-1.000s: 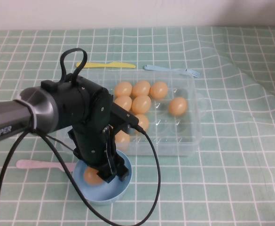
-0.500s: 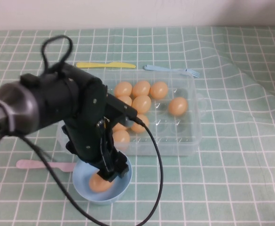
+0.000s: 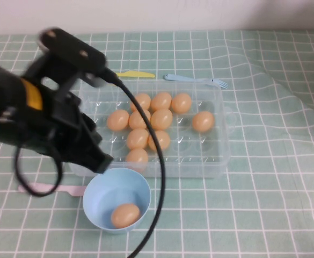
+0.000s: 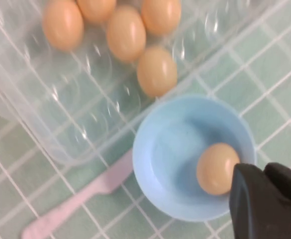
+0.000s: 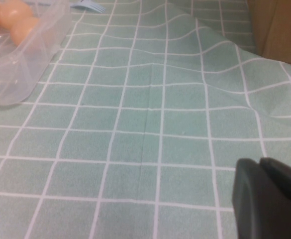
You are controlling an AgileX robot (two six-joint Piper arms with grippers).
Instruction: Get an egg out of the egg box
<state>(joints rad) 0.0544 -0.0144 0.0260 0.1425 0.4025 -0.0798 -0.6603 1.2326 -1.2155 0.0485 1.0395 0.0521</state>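
While I watch the high view | left gripper (image 4: pixel 267 199) jaws closed, empty, above bowl (image 3: pixel 95 207) | egg (image 3: pixel 125 215) in bowl, 6 o'clock of egg box (image 3: pixel 221 156) | right gripper (image 5: pixel 269 199) jaws closed over surface (image 5: pixel 150 124)

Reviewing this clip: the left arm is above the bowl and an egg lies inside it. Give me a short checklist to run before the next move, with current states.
1. The egg out of the egg box, lying in the blue bowl: ok.
2. Egg free of the left gripper: ok, apart in the left wrist view.
3. Bowl upright: ok.
4. Ten eggs seated in the box: ok.
5. Pink spoon beside the bowl, clear of the egg: ok.
6. Right gripper parked over bare cloth: ok.
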